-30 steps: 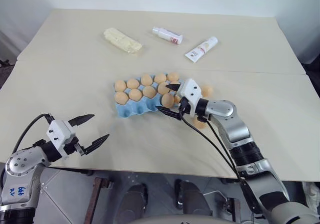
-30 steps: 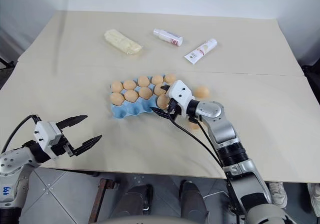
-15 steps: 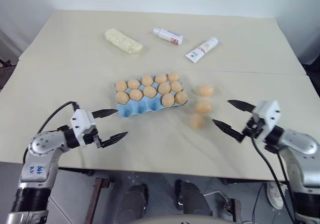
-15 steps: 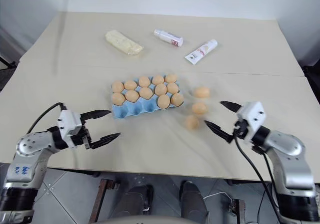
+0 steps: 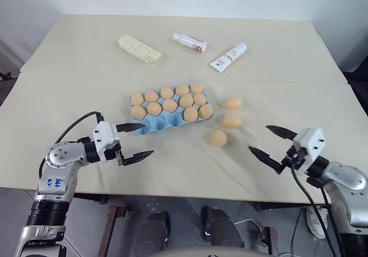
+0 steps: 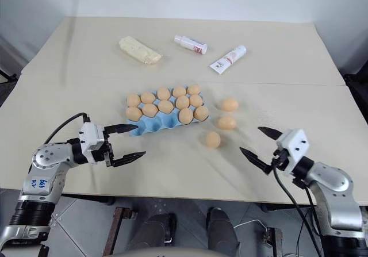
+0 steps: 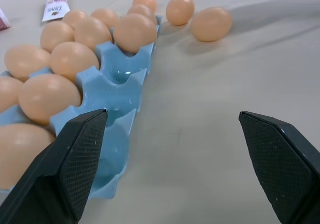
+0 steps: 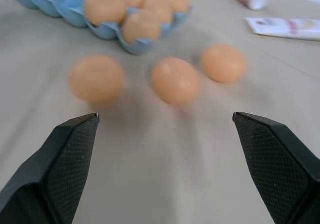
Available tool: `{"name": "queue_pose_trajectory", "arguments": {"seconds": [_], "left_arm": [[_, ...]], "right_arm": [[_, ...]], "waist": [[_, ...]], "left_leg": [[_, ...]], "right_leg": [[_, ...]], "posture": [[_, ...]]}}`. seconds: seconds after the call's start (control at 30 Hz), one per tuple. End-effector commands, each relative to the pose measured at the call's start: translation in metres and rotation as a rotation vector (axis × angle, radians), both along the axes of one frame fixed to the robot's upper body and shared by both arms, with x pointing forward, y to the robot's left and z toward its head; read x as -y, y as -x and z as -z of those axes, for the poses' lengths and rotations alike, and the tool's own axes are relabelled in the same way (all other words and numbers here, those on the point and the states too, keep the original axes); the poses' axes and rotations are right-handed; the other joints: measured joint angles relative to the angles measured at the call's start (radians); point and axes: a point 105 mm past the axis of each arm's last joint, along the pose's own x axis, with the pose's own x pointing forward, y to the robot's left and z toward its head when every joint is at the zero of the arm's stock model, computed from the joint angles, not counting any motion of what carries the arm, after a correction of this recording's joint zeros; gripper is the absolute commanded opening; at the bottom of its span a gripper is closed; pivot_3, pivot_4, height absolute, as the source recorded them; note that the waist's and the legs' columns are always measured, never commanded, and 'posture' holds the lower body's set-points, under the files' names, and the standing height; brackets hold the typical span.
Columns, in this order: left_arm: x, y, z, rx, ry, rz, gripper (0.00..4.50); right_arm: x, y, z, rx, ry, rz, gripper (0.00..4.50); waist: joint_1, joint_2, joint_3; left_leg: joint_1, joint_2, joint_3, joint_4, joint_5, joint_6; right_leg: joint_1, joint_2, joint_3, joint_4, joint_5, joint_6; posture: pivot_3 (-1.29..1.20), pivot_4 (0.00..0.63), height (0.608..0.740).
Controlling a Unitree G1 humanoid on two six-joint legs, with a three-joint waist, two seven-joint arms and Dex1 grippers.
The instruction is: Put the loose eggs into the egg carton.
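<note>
- left gripper [image 5: 134, 140]: low over the table [image 5: 69, 90], near the front edge on the left side, pointing roughly level toward the right. Fingers spread wide, holding nothing.
- egg carton [image 5: 150, 124]: light-blue, mid-table, just past the left gripper's far fingertip, which sits close to the carton's near-left corner; can't tell if it touches. Ten eggs seated in the far two rows; the near row's cups are mostly empty in the left wrist view.
- loose eggs: three on the table right of the carton, in a rough line running toward the front edge – far one [image 5: 233, 103], middle one [image 5: 232, 121], near one [image 5: 218, 138]. All apart from each other and from the carton.
- right gripper [image 5: 268, 142]: low over the table near the front edge, right side, pointing roughly level toward the left. Fingers spread wide, nothing between them. Loose eggs lie ahead of its tips, clear of both fingers; the near egg is closest.
- far side of the table: wrapped pale yellow block [image 5: 139, 48], small white bottle [image 5: 190, 41], white tube [image 5: 229, 57], all well apart from both grippers.
</note>
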Motion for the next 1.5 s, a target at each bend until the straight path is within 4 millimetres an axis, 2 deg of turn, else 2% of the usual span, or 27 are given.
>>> {"name": "queue_pose_trajectory", "arguments": {"seconds": [0.03, 0.1, 0.17, 0.4, 0.53, 0.63, 0.67, 0.77, 0.83, 0.97, 1.1, 1.23, 1.33, 1.5], "left_arm": [[-0.013, 0.005, -0.007, 0.037, -0.007, -0.043, 4.50], [-0.022, 0.008, -0.006, 0.032, -0.004, -0.086, 4.50], [-0.027, 0.012, -0.005, 0.029, -0.009, -0.107, 4.50], [-0.031, 0.021, -0.006, 0.035, -0.007, -0.145, 4.50], [-0.031, 0.023, -0.008, 0.040, -0.003, -0.159, 4.50], [-0.031, 0.024, -0.008, 0.040, -0.002, -0.166, 4.50], [-0.031, 0.025, -0.008, 0.040, -0.001, -0.168, 4.50], [-0.032, 0.025, -0.008, 0.042, 0.001, -0.180, 4.50], [-0.035, 0.026, -0.008, 0.044, 0.005, -0.199, 4.50], [-0.040, 0.026, -0.009, 0.044, 0.018, -0.231, 4.50], [-0.061, 0.027, -0.012, 0.038, 0.094, -0.371, 4.50], [-0.066, 0.030, -0.008, 0.023, 0.112, -0.417, 4.50], [-0.066, 0.031, -0.007, 0.025, 0.116, -0.430, 4.50], [-0.068, 0.033, -0.008, 0.030, 0.120, -0.449, 4.50]], "right_arm": [[-0.030, -0.001, -0.008, 0.004, -0.016, -0.112, 4.49], [-0.052, -0.007, -0.009, 0.006, -0.031, -0.173, 4.49], [-0.062, -0.012, -0.007, 0.003, -0.022, -0.199, 4.49], [-0.071, -0.032, 0.009, -0.022, 0.038, -0.198, 4.49], [-0.071, -0.036, 0.018, -0.037, 0.064, -0.210, 4.49], [-0.073, -0.037, 0.020, -0.037, 0.059, -0.221, 3.89], [-0.074, -0.036, 0.019, -0.035, 0.052, -0.229, 3.52], [-0.081, -0.034, 0.009, -0.010, 0.010, -0.270, 2.52], [-0.089, -0.030, 0.001, 0.004, -0.009, -0.313, 2.18], [-0.099, -0.028, -0.009, 0.025, -0.029, -0.350, 2.17], [-0.145, -0.041, -0.048, 0.120, -0.090, -0.433, 2.17], [-0.173, -0.063, -0.059, 0.160, -0.074, -0.404, 2.17], [-0.190, -0.077, -0.058, 0.171, -0.049, -0.390, 2.17], [-0.203, -0.083, -0.045, 0.151, -0.024, -0.405, 2.17]], "waist": [[-0.003, 0.000, 0.000], [-0.009, 0.000, 0.000], [-0.008, 0.000, 0.000], [0.004, 0.000, 0.000], [0.000, 0.000, 0.000], [-0.002, 0.000, 0.000], [-0.003, 0.000, 0.000], [-0.003, 0.000, 0.000], [-0.004, 0.000, 0.000], [-0.002, 0.000, 0.000], [-0.023, 0.000, 0.000], [-0.027, -0.001, -0.001], [-0.024, -0.002, -0.001], [-0.027, -0.001, -0.001]], "left_leg": [[0.000, 0.000, 0.000, 0.000, 0.000, 0.000], [0.000, 0.000, 0.000, -0.001, 0.000, 0.000], [0.000, 0.001, 0.000, -0.001, 0.000, -0.001], [-0.004, 0.000, -0.004, -0.001, -0.001, 0.000], [-0.006, 0.000, -0.005, -0.002, -0.001, -0.001], [-0.006, 0.000, -0.005, -0.003, -0.001, -0.001], [-0.006, 0.000, -0.005, -0.003, -0.001, -0.001], [-0.006, 0.000, -0.005, -0.002, -0.001, -0.001], [-0.006, 0.000, -0.005, -0.002, -0.001, -0.001], [-0.006, 0.000, -0.005, -0.002, -0.001, -0.001], [-0.006, 0.000, -0.005, -0.001, -0.001, -0.001], [-0.006, 0.001, -0.008, -0.001, 0.001, -0.003], [-0.006, 0.000, -0.009, -0.002, 0.001, -0.004], [-0.007, -0.001, -0.010, -0.002, 0.000, -0.003]], "right_leg": [[0.000, 0.000, 0.000, 0.000, 0.000, 0.000], [0.000, 0.000, 0.002, -0.001, 0.000, 0.000], [-0.001, 0.000, 0.004, -0.001, 0.000, 0.000], [-0.001, -0.002, 0.003, -0.004, -0.001, -0.001], [-0.004, -0.001, 0.002, -0.005, -0.001, -0.001], [-0.004, -0.001, 0.001, -0.006, -0.001, -0.001], [-0.004, -0.001, 0.001, -0.006, -0.001, -0.001], [-0.003, -0.001, 0.000, -0.005, -0.001, -0.001], [-0.004, -0.001, 0.000, -0.005, -0.001, -0.001], [-0.003, -0.001, 0.000, -0.005, -0.001, -0.001], [-0.004, 0.000, 0.000, -0.002, 0.000, -0.001], [-0.005, 0.000, -0.001, 0.000, -0.001, -0.003], [-0.005, -0.001, -0.001, 0.000, -0.002, -0.003], [-0.005, -0.001, -0.002, -0.001, -0.002, -0.003]], "posture": [[0.00, 0.150, 0.740], [0.00, 0.150, 0.740], [0.00, 0.150, 0.740], [0.00, 0.150, 0.740], [0.00, 0.150, 0.740], [0.00, 0.150, 0.740], [0.00, 0.150, 0.740], [0.00, 0.150, 0.740], [0.00, 0.150, 0.740], [0.00, 0.150, 0.740], [0.00, 0.150, 0.740], [0.00, 0.150, 0.740], [0.00, 0.150, 0.740], [0.00, 0.150, 0.740]]}}
